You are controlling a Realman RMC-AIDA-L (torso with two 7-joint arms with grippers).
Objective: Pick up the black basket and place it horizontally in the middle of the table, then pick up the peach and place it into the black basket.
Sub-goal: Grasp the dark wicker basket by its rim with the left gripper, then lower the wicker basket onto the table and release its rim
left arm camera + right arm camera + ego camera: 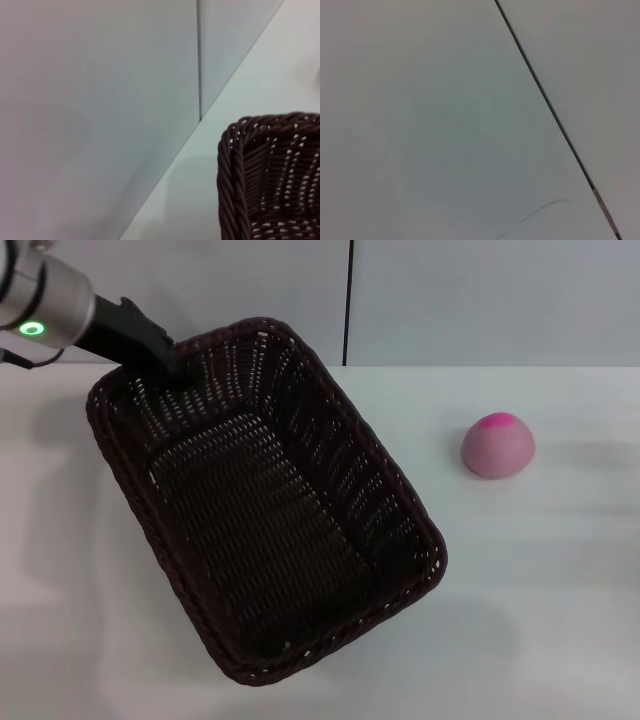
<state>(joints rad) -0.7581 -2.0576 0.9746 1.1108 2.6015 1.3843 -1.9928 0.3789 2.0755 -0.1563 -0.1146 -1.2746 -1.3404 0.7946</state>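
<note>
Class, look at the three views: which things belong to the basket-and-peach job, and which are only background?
Part of the job:
- black basket, lying diagonally, empty
- peach, on the table to the basket's right
- table
- left end effector, at the basket's far rim

Just background:
- wall behind the table; no stray objects visible

The black basket (265, 500) rests on the surface (560, 600), left of centre in the head view, set diagonally: one short end lies at the far left, the opposite short end at the near centre. The peach (498, 445) sits on the surface to the right of the basket, well apart from it and outside it. The left claw (172, 365) is at the basket's far rim, at the far-left end. A wall (480, 300) stands behind the surface along its far edge. In the left wrist view, a basket corner (235, 165) lies near the wall (90, 110).
</note>
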